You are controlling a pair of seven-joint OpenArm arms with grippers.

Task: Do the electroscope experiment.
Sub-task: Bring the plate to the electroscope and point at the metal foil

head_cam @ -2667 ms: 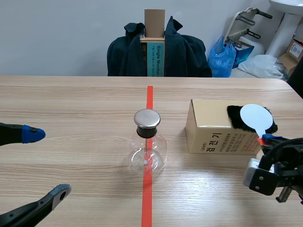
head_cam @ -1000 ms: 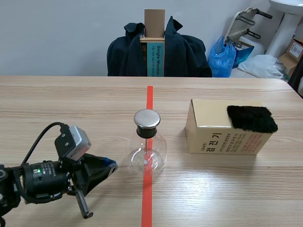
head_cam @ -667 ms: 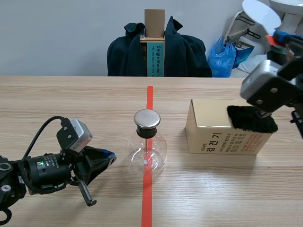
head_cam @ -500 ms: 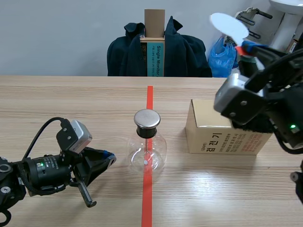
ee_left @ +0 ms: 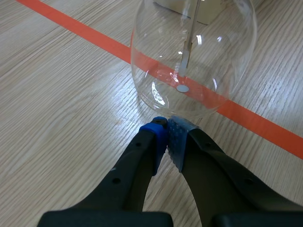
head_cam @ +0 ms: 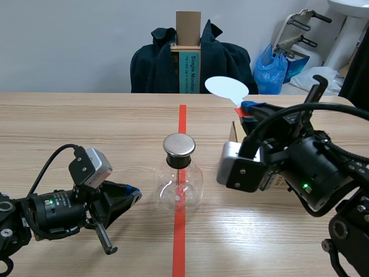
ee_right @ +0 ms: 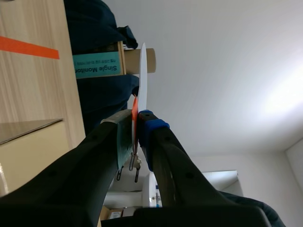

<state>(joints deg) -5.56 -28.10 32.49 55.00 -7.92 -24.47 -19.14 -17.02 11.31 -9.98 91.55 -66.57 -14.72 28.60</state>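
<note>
The glass flask electroscope with its metal cap stands on the orange tape line at mid-table. My left gripper lies low at the flask's left and is shut on nothing. In the left wrist view its tips sit just short of the flask's base, and a thin rod shows inside the glass. My right gripper is shut on the red handle of a white disc paddle, held above and right of the cap. In the right wrist view the disc shows edge-on between the fingers.
The right arm covers most of the cardboard box at the right, along with the black fur cloth that lay on it. A chair with a dark jacket stands behind the table. Bags and boxes sit at the far right.
The right arm came in from the right with the disc held high, then swung left and lower until the disc was near the flask's cap. The left arm had already moved lower and shut its gripper.
</note>
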